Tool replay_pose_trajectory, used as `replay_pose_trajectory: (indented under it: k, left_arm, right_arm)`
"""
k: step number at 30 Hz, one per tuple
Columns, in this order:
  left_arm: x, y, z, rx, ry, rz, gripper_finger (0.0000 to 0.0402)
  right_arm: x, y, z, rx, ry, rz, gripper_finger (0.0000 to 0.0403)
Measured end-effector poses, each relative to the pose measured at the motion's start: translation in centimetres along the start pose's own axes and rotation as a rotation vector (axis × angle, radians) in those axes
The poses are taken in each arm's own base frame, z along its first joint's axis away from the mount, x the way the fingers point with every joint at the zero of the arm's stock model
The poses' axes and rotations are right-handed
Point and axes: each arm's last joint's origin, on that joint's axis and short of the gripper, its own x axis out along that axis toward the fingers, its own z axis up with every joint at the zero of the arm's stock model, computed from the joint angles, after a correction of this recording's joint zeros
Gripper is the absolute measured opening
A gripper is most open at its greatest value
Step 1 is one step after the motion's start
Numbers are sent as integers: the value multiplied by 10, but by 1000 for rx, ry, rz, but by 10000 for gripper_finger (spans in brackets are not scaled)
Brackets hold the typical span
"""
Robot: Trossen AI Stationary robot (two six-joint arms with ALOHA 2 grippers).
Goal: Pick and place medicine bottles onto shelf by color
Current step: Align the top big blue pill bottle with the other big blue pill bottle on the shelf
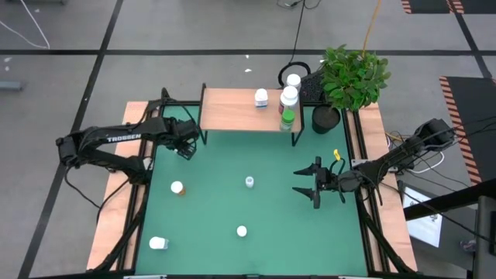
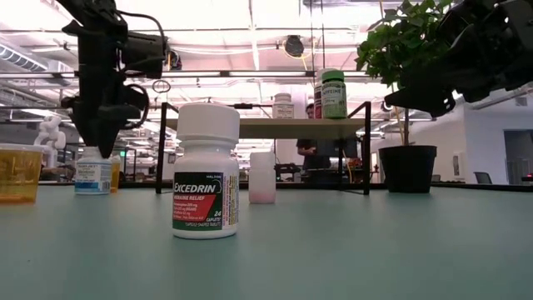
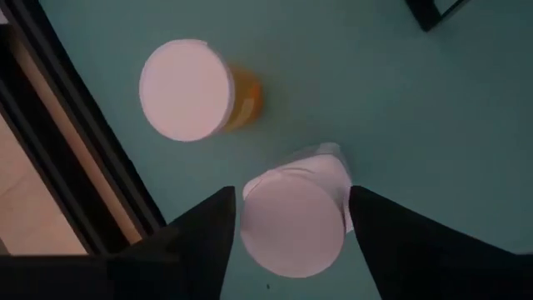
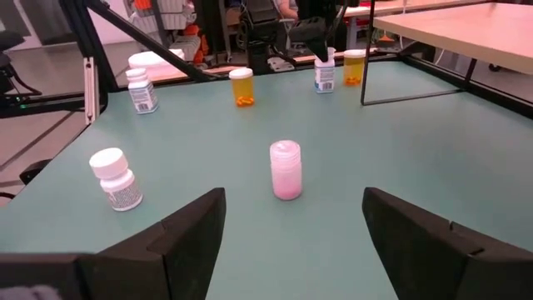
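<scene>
We see left gripper (image 3: 291, 221) released, straddling a white-capped bottle (image 3: 293, 218) at the tabletop's (image 1: 256, 155) 10 o'clock; right gripper (image 1: 308, 184) released, 3 o'clock.

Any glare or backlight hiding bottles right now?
Low view: ceiling lights glow behind the shelf, leaving the left gripper a dark silhouette, yet the green bottle stays visible. Left wrist view: the white cap is evenly lit. High view: no glare on the mat.

My green matted surface (image 1: 271, 186) carries a pink white-capped bottle (image 1: 249, 182), two orange pill bottles (image 1: 177, 187), three white bottles (image 1: 242, 231) (image 1: 158, 243), and a black plant pot (image 1: 326, 119). The light-wood shelf (image 1: 229, 110) on black legs holds four capped bottles (image 1: 261, 98) (image 1: 289, 96) (image 1: 287, 118).
</scene>
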Motion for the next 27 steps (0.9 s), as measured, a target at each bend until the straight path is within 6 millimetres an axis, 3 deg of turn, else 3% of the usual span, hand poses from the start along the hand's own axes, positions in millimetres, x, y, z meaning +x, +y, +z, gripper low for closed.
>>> replay_pose_trajectory:
  k: [10, 17, 23, 27]
  left_arm:
    - [1, -1, 0, 30, 21, -24, 178]
    - [-3, -3, -4, 41, 73, -54, 189]
    - [-25, -12, -6, 54, 51, -109, 182]
    - [-52, -21, -4, 70, 4, -164, 178]
  right_arm:
    - [0, 0, 0, 0, 0, -1, 276]
    - [0, 0, 0, 1, -1, -1, 276]
    - [0, 0, 1, 6, -9, 0, 276]
    - [0, 0, 1, 7, -10, 1, 276]
